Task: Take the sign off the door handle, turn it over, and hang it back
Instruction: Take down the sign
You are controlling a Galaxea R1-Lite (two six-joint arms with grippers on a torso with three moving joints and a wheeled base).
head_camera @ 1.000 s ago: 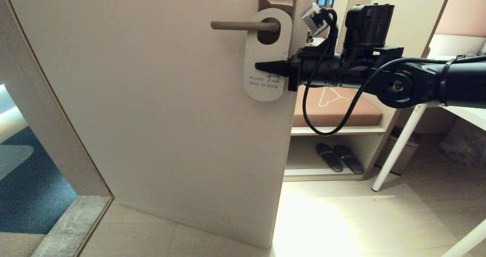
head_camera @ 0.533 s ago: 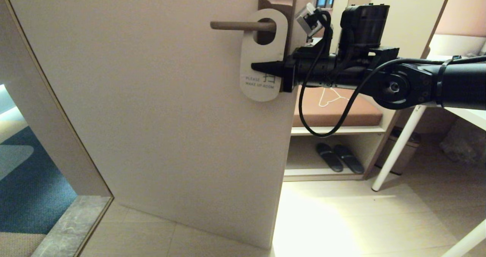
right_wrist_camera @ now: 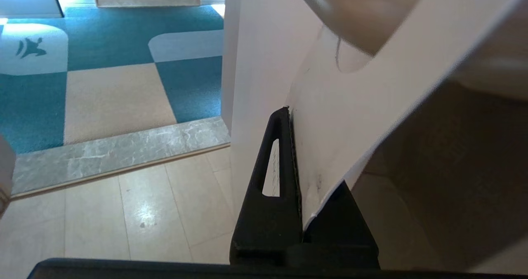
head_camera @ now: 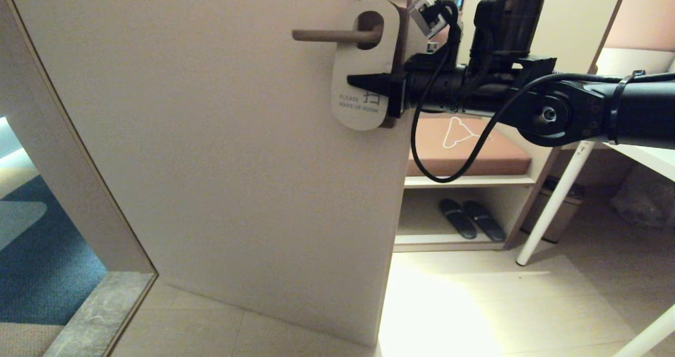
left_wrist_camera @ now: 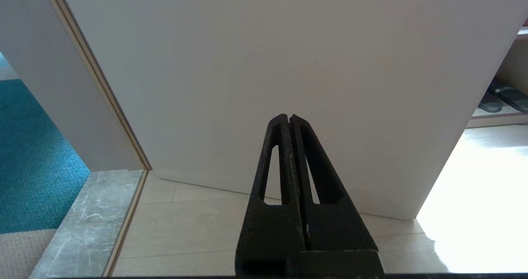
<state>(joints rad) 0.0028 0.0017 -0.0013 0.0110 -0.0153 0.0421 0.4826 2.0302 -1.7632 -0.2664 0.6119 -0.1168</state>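
The sign (head_camera: 361, 64) hangs round the door handle (head_camera: 335, 35), its white "Please make up room" side facing me. The lever passes through the sign's hole, low in the hole, so the sign is lifted. My right gripper (head_camera: 364, 83) is shut on the sign's middle from the right edge. In the right wrist view the sign (right_wrist_camera: 371, 118) sits between the two fingers of the right gripper (right_wrist_camera: 291, 114), with the handle (right_wrist_camera: 363, 11) above. My left gripper (left_wrist_camera: 288, 118) is shut and empty, low in front of the door, out of the head view.
The beige door (head_camera: 221, 151) fills the middle of the head view, its frame (head_camera: 68, 151) to the left over blue carpet (head_camera: 37, 272). To the right stand a shelf with slippers (head_camera: 469, 220) and a white table leg (head_camera: 553, 204).
My right gripper has moved left and then up with the sign. The sign slid along the handle and rose, so the lever now sits low in its hole.
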